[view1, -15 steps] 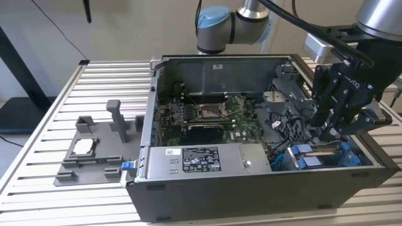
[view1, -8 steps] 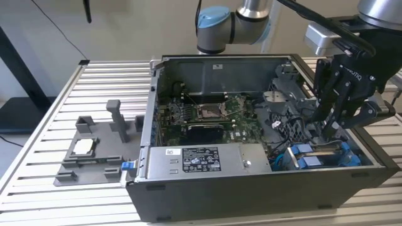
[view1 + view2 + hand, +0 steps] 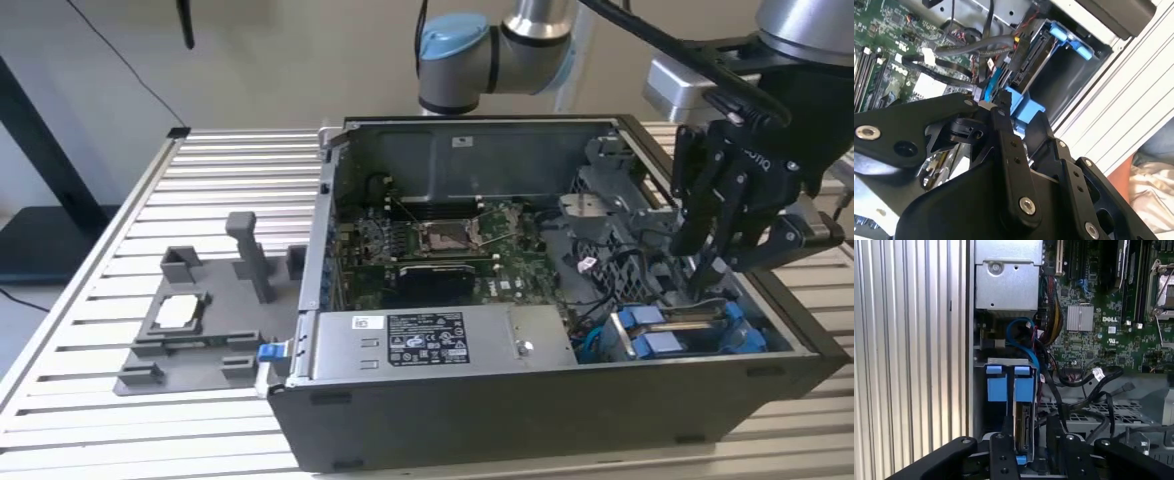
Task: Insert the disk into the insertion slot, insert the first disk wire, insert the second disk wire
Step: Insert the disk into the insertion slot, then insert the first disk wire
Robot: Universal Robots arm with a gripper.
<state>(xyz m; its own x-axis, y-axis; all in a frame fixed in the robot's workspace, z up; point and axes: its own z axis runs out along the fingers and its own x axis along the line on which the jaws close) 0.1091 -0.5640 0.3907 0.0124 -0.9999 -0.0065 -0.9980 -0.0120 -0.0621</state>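
Note:
The disk [image 3: 687,322] stands on edge in the insertion slot [image 3: 641,338], the grey cage with blue fittings at the case's corner on the exterior view's right. In the first wrist view the disk's connector edge [image 3: 1024,426] shows beside the blue carrier tabs [image 3: 996,385]. My gripper [image 3: 705,272] hangs just above it, open, its black fingers [image 3: 1005,452] on either side of the disk's upper edge. The blue carrier [image 3: 1023,111] shows between the fingers in the second wrist view. Black cables with loose connectors [image 3: 1096,373] lie beside the cage; I cannot tell which are the disk wires.
A grey power supply box with a white sticker [image 3: 427,340] sits next to the cage. The motherboard [image 3: 441,240] fills the case's middle. A blue cable [image 3: 1019,330] loops near the cage. A grey fixture [image 3: 200,320] lies on the slatted table [image 3: 120,430].

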